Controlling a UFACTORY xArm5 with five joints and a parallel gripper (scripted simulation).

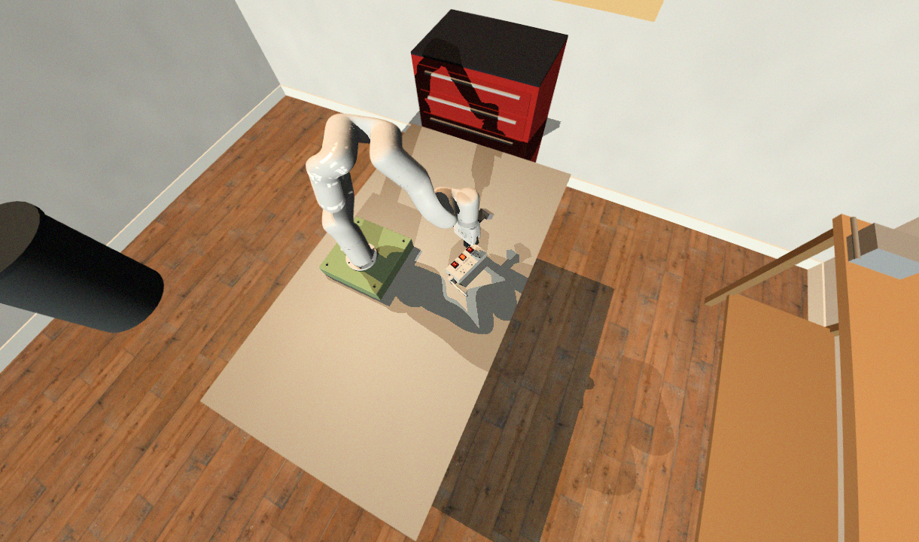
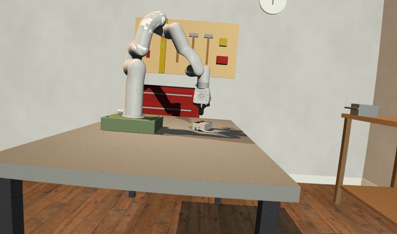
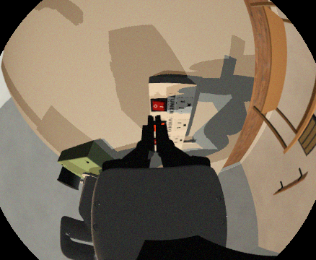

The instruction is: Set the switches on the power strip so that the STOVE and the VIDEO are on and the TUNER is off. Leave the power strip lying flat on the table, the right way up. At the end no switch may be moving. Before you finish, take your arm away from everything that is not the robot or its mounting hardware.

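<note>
The power strip (image 1: 471,268) (image 2: 202,125) (image 3: 181,112) lies flat on the surface (image 1: 354,377) (image 2: 153,151) (image 3: 75,54), right of the green base (image 1: 388,266) (image 2: 129,124) (image 3: 79,163), its 3 switches facing up. The shut, empty fingers (image 1: 471,244) (image 2: 201,114) hang just above it. Beyond stands the red drawer cabinet (image 1: 489,60) (image 2: 170,100).

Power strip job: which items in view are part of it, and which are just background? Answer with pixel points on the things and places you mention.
Part of the job:
- power strip (image 1: 471,271) (image 2: 205,125) (image 3: 182,131)
- end effector (image 1: 472,245) (image 2: 201,114) (image 3: 154,123)
- table (image 1: 327,377) (image 2: 153,157) (image 3: 86,47)

Just around:
- red drawer cabinet (image 1: 542,108) (image 2: 185,101)
- pegboard tools (image 2: 206,50)
- wooden shelf unit (image 1: 847,377) (image 2: 342,157)
- wall clock (image 2: 276,6)
</note>
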